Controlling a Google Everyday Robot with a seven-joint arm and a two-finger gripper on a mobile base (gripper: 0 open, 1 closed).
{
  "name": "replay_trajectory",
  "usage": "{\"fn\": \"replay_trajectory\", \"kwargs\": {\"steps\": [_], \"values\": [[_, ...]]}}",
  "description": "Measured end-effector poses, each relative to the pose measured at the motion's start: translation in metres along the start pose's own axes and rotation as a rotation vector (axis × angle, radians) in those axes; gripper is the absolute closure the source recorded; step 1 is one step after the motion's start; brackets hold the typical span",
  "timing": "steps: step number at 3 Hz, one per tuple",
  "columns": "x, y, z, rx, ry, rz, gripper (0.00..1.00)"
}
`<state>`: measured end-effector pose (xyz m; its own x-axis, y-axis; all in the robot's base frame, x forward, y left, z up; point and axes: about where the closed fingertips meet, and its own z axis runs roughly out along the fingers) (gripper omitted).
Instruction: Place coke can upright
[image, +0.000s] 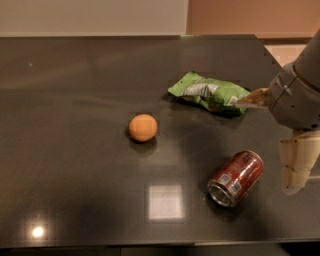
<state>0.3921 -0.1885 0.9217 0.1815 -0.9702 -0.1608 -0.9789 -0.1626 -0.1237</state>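
Observation:
The coke can (236, 178) lies on its side on the dark table (75, 150), front right, with its silver open end toward the front left. My gripper (266, 145) hangs at the right edge of the view, just right of the can and above the table. It is open and holds nothing. One tan finger (255, 98) points left toward the green snack bag; the other finger (297, 165) hangs down to the right of the can.
A green crinkled snack bag (210, 93) lies behind the can. An orange ball (143, 127) sits near the table's middle. The table's right edge (272, 57) runs behind the gripper. Bright light reflections show on the front of the table.

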Motion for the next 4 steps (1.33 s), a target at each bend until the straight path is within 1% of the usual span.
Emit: {"fn": "replay_trajectory", "kwargs": {"steps": [1,2,3,4], "values": [[-0.002,0.012,0.02,-0.036,0.025,-0.095,0.0],[-0.002,0.018,0.037,-0.046,0.059,-0.171,0.0],[-0.001,0.019,0.051,-0.04,0.073,-0.236,0.0],[-0.004,0.018,0.062,-0.054,0.081,-0.296,0.0]]}}
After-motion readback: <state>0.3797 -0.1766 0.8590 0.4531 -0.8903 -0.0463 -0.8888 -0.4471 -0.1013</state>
